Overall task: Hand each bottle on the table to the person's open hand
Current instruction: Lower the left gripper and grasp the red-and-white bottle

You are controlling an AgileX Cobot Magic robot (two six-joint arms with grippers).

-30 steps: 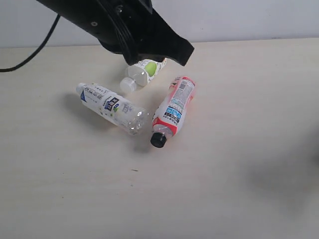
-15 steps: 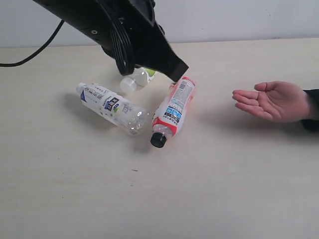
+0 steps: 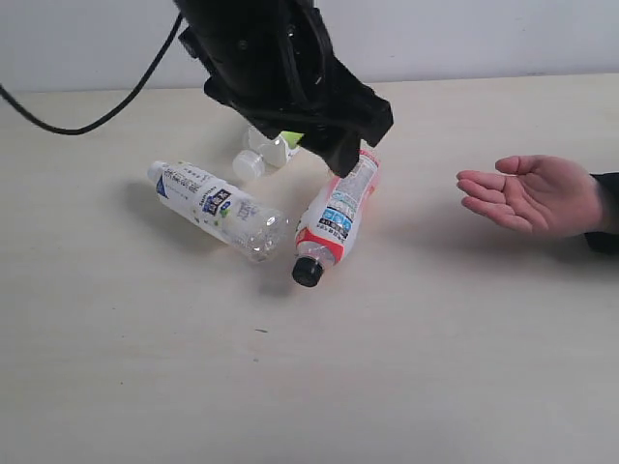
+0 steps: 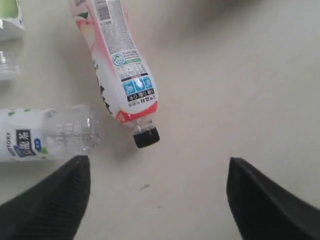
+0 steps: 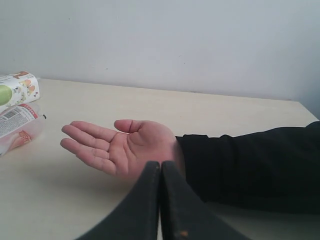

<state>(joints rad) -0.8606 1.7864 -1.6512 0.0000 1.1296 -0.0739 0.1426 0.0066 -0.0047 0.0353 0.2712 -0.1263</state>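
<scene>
Exterior: saw three bottles lying on the table [image 3: 435, 338]. Red bottle [image 3: 334, 213] mid-table with its cap nearest the camera, blue bottle [image 3: 218, 205] just beside it on the left, green bottle [image 3: 276, 145] behind, partly hidden under the left arm [image 3: 271, 68]. Saw an open hand [image 3: 532, 193], palm up, well to the right.

Left wrist: found the left gripper [image 4: 157, 162] spread wide, holding nothing, the red bottle's cap ahead of it.

Right wrist: found the right gripper [image 5: 160, 167] empty, fingers pressed together, pointing at the palm.
</scene>
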